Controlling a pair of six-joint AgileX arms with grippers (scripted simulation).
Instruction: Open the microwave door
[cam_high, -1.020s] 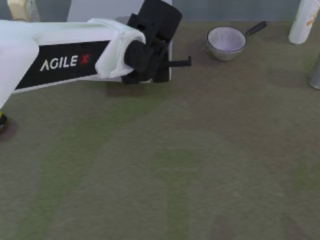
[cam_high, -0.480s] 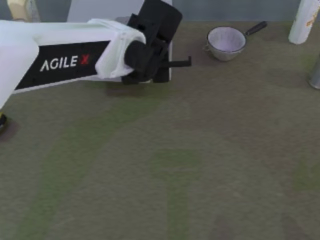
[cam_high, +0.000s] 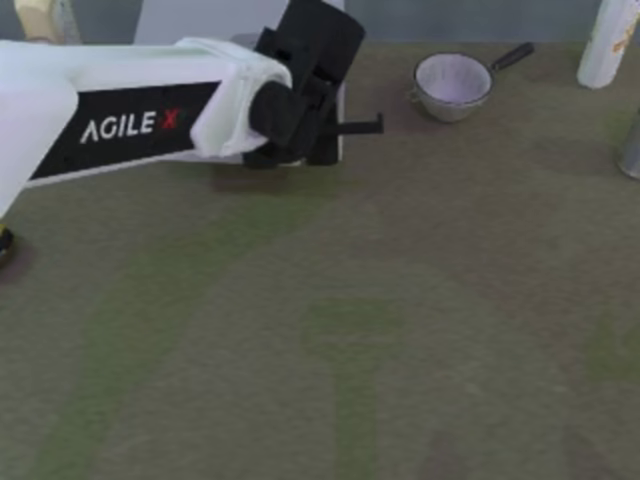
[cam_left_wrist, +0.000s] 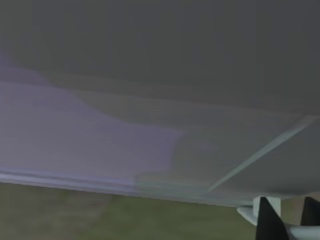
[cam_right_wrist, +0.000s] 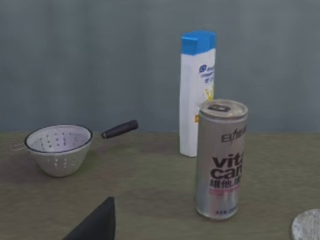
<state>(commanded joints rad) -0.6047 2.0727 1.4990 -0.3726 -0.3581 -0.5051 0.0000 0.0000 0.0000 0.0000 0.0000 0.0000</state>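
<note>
- The microwave (cam_high: 190, 22) sits at the table's (cam_high: 330, 330) far edge, left of centre. From the top view you mostly just get its pale grey top, since the left arm (cam_high: 120, 115) covers the rest.
- The microwave door (cam_high: 341, 120) is still shut, running from left to right across the microwave's front, right beside the left gripper (cam_high: 372, 125).
- In the left wrist view the door (cam_left_wrist: 160, 100) fills nearly everything: a flat grey panel with a purple tint on one side and a pale rim along its edge.
- The left gripper is up against that door edge, black fingers (cam_left_wrist: 265, 220) poking in at the corner of the wrist view; can't tell if they're clamped on anything or apart.
- The right arm doesn't show from above, and whether its jaws are apart or together can't be told.
- Far right of the table: a white colander (cam_high: 452, 84) with a black handle, a shampoo bottle (cam_right_wrist: 197, 95) with a blue cap, and a silver drink can (cam_right_wrist: 221, 160) near the right edge.
</note>
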